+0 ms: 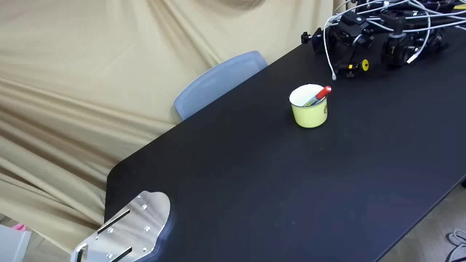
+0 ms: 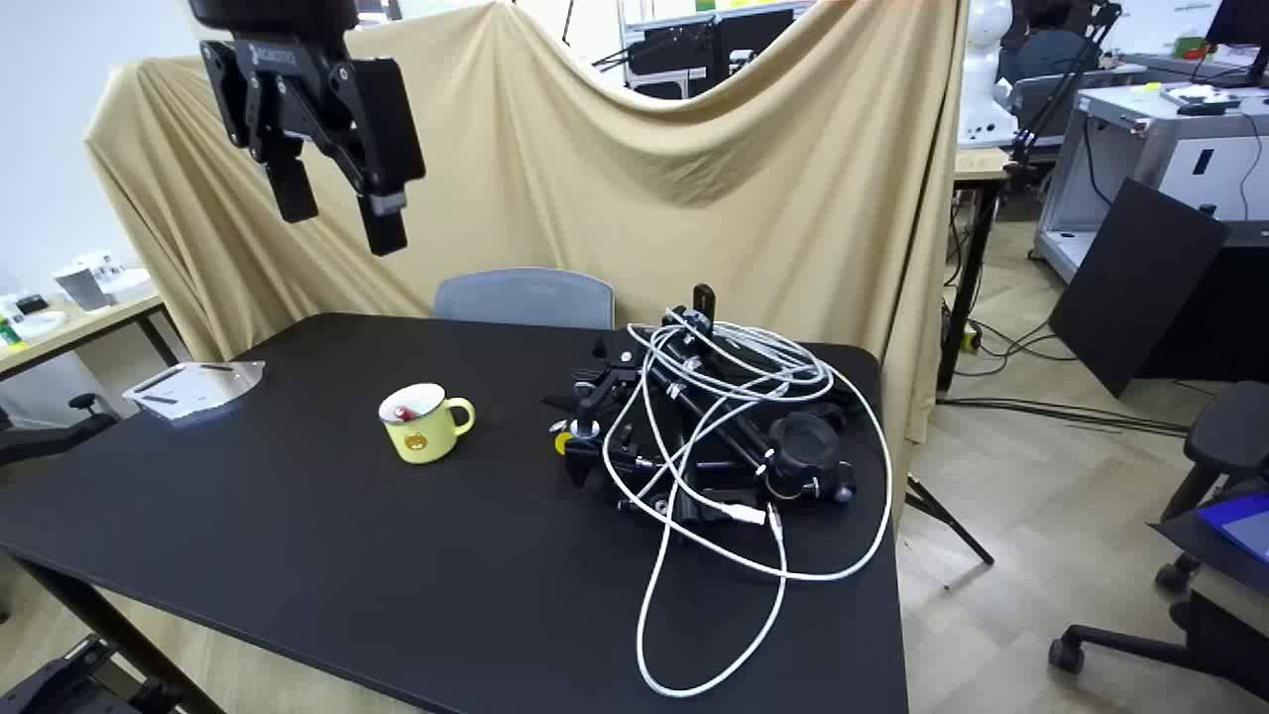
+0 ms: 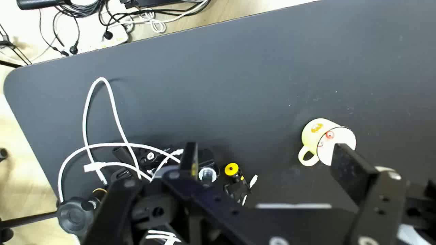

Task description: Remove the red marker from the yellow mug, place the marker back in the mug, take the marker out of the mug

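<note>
With the red marker (image 1: 319,96) leaning inside the yellow mug (image 1: 309,116), a removal step appears due: position the Robotiq gripper (image 2: 342,220), jaws apart, astride the marker's protruding end.

I see a matt, smooth worktop (image 1: 233,182), a shiny, metallic-looking plate (image 1: 127,230) at one edge. Beyond another edge, creased cloth (image 1: 91,72) hangs behind a smooth plastic chair back (image 1: 222,83). The mug (image 1: 309,117) looks glossy, its marker (image 1: 320,95) smooth plastic.
</note>
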